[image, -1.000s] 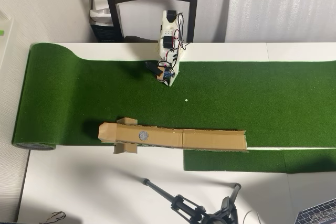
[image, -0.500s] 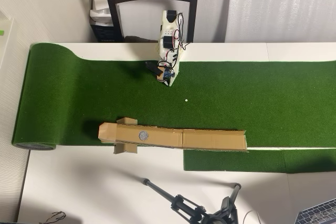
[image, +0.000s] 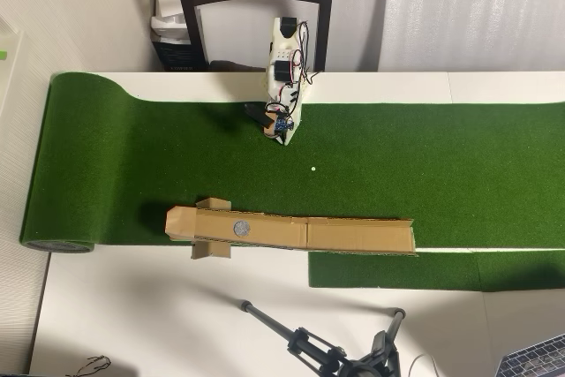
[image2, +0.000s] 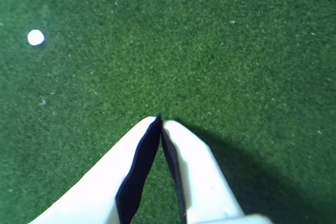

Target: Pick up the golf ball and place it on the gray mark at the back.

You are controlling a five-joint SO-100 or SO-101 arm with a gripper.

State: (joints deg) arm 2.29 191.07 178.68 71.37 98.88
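Overhead view: white arm folded at upper centre of the frame, standing at the bare edge behind the green turf mat (image: 132, 156) that covers the white counter (image: 159, 315).

End effector (image2: 159, 119) in the wrist view: both white fingers meet at the tips, closed, nothing between them, pointing down at bare turf.

The small white golf ball sits on the mat just right of and below the arm; in the wrist view it lies at upper left.

Gray mark (image: 241, 228) sits on the cardboard channel (image: 353, 236) at lower centre, toward its left end.
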